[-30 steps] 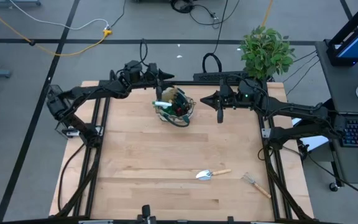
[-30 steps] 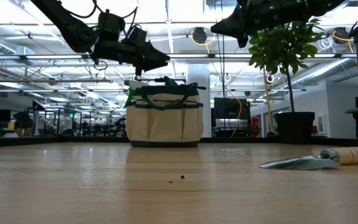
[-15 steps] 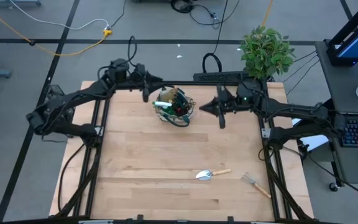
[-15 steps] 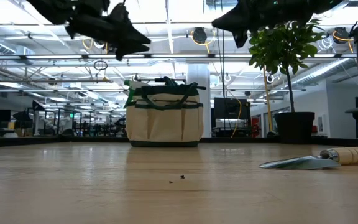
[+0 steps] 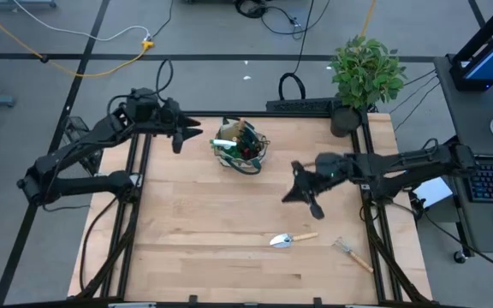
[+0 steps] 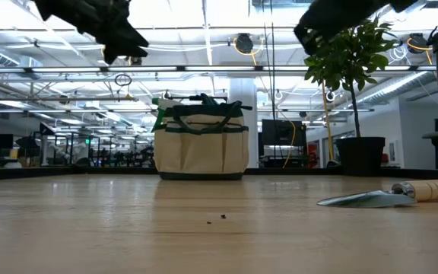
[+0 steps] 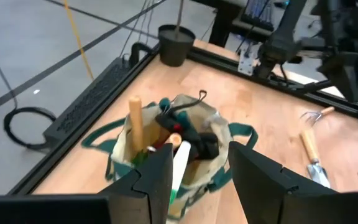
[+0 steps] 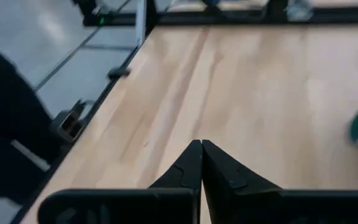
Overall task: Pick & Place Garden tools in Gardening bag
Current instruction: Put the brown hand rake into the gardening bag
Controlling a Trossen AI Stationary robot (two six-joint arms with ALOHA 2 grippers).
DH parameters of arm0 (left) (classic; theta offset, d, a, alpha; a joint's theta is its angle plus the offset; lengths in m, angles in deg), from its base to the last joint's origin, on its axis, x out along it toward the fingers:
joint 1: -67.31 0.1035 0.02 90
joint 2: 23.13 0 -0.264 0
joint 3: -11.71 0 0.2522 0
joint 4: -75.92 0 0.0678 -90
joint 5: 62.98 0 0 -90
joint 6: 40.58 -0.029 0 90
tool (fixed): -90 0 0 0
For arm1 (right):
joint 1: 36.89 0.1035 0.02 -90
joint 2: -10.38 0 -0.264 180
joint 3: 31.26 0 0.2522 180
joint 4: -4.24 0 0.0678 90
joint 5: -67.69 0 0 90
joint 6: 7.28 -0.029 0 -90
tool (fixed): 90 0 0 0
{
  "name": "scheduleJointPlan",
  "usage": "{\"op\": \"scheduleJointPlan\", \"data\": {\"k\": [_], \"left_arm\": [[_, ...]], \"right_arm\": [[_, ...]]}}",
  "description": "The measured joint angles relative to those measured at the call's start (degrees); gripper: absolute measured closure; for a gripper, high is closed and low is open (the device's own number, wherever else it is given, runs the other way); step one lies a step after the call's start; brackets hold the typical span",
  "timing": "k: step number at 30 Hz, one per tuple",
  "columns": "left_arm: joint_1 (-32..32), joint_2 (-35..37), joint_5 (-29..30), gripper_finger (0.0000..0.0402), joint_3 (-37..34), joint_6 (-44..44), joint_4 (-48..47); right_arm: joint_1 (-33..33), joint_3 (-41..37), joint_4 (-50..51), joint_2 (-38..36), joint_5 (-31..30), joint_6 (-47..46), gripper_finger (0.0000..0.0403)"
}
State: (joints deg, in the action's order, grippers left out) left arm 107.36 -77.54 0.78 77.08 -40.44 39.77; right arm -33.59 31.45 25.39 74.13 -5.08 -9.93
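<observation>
The beige gardening bag with green trim stands on its base at the table's far middle. It also shows in the low view and in the left wrist view, holding several tools, among them a wooden handle. A trowel and a hand rake lie flat near the table's near right. My left gripper is open and empty, in the air left of the bag. My right gripper is shut and empty, in the air between the bag and the trowel.
A potted green plant stands at the table's far right corner. A black power strip lies along the far edge. Bare wooden table top spreads over the near left.
My left gripper has drawn back from over the bag toward the table's left edge. My right gripper has swung from beside the bag toward the table's near edge, toward the trowel. The bag and the tools on the table have stayed put.
</observation>
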Motion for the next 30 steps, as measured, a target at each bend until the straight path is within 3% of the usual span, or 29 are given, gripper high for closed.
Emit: {"op": "scheduleJointPlan", "data": {"k": [8,15,25,30], "left_arm": [[0.0,4.8,2.4,0.0244,0.0,-0.1,-6.1],[0.0,5.8,2.4,0.0241,0.0,-0.3,-7.8],[0.0,5.8,3.8,0.024,0.0,-1.6,-7.9],[0.0,5.8,5.4,0.024,0.0,-2.7,-7.9]], "right_arm": [[11.4,0.0,9.5,0.0,-3.9,-11.9,0.0403],[20.6,0.0,16.6,0.0,-3.0,-29.9,0.0403],[31.8,0.0,17.8,0.0,14.3,-67.5,0.0403],[37.2,0.0,17.8,0.0,15.9,-83.2,0.0403]]}}
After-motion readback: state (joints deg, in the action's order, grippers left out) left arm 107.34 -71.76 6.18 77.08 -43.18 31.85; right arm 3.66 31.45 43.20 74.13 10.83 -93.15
